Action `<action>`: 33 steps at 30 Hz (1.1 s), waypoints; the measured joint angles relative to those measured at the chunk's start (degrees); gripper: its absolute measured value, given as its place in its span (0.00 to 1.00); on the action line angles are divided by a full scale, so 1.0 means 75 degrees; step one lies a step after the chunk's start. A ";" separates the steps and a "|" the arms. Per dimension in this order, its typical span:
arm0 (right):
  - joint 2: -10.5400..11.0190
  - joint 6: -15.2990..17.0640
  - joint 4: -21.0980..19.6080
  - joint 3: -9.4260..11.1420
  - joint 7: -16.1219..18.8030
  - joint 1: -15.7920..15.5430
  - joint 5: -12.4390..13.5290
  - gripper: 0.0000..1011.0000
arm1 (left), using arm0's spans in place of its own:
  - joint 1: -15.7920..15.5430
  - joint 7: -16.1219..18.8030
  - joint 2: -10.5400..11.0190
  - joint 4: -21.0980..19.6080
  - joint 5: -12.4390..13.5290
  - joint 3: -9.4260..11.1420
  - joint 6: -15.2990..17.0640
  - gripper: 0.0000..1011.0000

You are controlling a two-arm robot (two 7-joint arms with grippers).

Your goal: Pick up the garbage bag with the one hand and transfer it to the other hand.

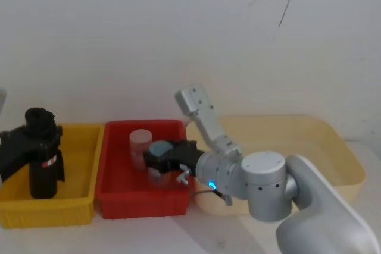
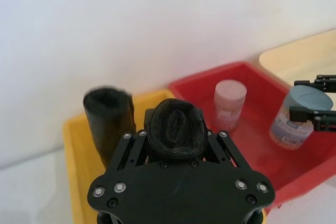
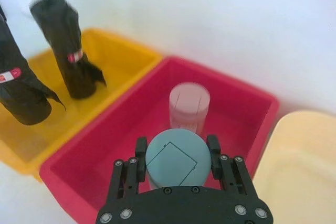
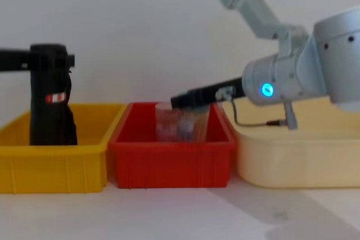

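Up close, the right claw (image 3: 176, 148) pinches the blue-lidded jar (image 3: 173, 165) in the red bin (image 3: 231, 103). At the table's (image 4: 169, 212) left end, the left claw (image 2: 175, 136) clamps the garbage bag (image 4: 49, 102) near its top, upright in the yellow bin (image 4: 56, 164). Glossy, soft and probably light, so likely slippery: take it mid-body.

left end effector (image 2: 176, 132) comes in level from the left edge, fingers clamped round the top of the garbage bag (image 1: 43, 176); right arm (image 1: 265, 185) is bent, reaching across to its left, blue ring light (image 4: 265, 89) glowing at the wrist; right end effector (image 3: 176, 148) has both fingers snug against the blue-lidded jar (image 3: 176, 162)
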 joint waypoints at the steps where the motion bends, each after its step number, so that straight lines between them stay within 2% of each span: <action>1: 0.0009 -0.0005 -0.0055 0.0034 0.0010 0.0000 0.0025 0.66 | -0.0033 -0.0007 0.0009 -0.0037 0.0012 0.0008 0.0029 0.38; 9: 0.0133 -0.0080 -0.0560 0.0383 0.0052 0.0048 0.0250 0.66 | -0.0557 -0.0145 0.0052 -0.0267 0.0099 0.0192 0.0205 0.38; 18: 0.0309 -0.0174 -0.0852 0.0724 -0.0138 0.0137 0.0330 0.66 | -0.1229 -0.0454 0.0022 -0.0170 0.0157 0.0482 0.0220 0.38; 23: 0.0455 -0.0246 -0.0943 0.0946 -0.0414 0.0208 0.0264 0.66 | -0.1790 -0.0789 -0.0063 0.0149 0.0181 0.0746 0.0087 0.38; 24: 0.0455 -0.0246 -0.0943 0.0946 -0.0414 0.0208 0.0264 0.66 | -0.1790 -0.0789 -0.0063 0.0149 0.0181 0.0746 0.0087 0.38; 33: 0.0750 -0.0268 -0.0974 0.1272 -0.0923 0.0224 -0.0022 0.66 | -0.2740 -0.1608 -0.0352 0.1103 0.0179 0.1259 -0.0379 0.38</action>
